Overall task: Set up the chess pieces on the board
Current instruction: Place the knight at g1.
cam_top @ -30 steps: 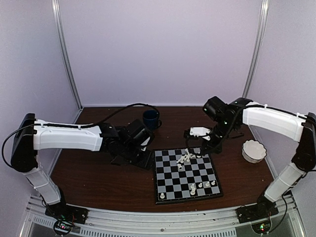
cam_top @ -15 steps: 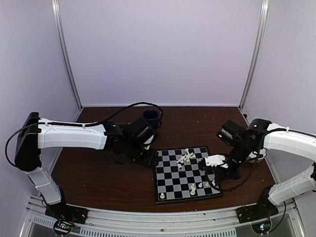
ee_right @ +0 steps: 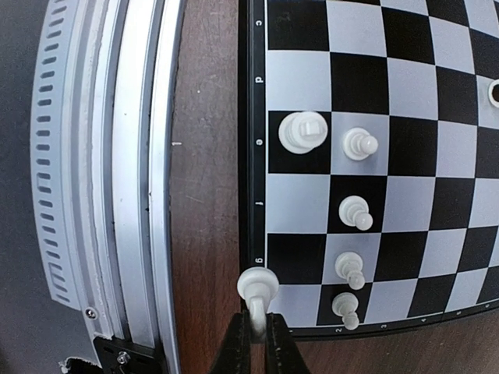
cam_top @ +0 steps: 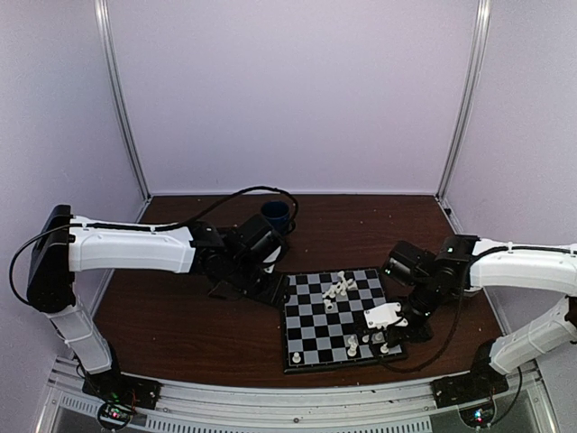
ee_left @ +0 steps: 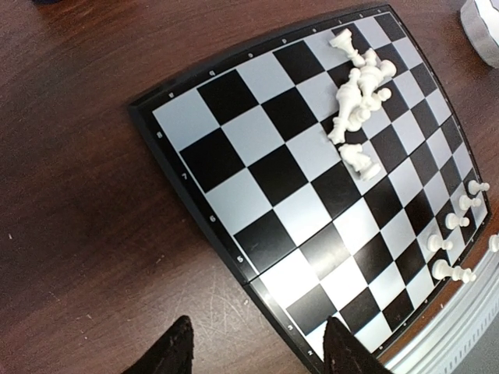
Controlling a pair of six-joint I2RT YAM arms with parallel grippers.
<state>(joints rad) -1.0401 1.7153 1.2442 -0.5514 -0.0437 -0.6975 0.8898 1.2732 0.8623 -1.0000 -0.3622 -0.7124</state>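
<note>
While a white piece [ee_right: 257, 282] sits pinched in your right gripper [ee_right: 256, 326] at the lower-right edge of the board [cam_top: 311, 323], loose chess pieces [cam_top: 338, 289] lie heaped near its top. Your left gripper [ee_left: 257, 352] stands spread at its upper-left corner, and you cannot see what the blue mug [cam_top: 276, 215] holds.

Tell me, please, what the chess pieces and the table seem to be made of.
Chess pieces: probably plastic, cream and smooth, with a soft shine on the rounded tops. Table: dark wood or wood-look laminate; streaky grain and fine scratches show.
</note>
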